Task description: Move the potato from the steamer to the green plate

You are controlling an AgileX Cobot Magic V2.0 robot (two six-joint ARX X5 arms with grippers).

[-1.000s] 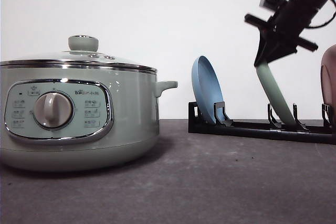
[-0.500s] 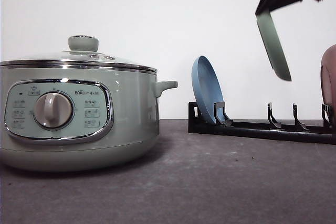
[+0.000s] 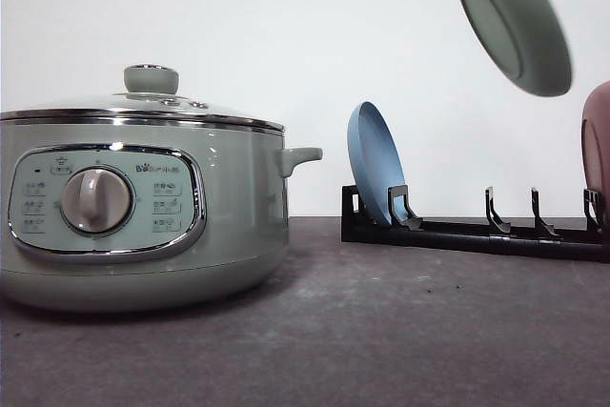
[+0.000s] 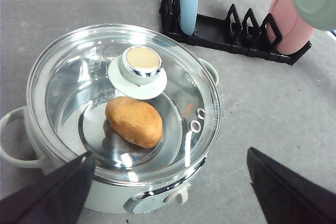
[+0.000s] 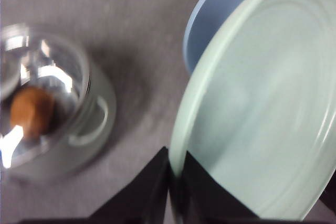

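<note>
Green plate (image 5: 262,103) tilted on edge, rim pinched in right pincer (image 5: 171,182), left pincer (image 4: 168,182) wide

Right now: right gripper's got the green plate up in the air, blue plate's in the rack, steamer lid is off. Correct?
Not quite. The glass lid is on the steamer, with the potato visible through it in the left wrist view. The rest holds: the right gripper holds the green plate aloft, the blue plate in the rack.
</note>
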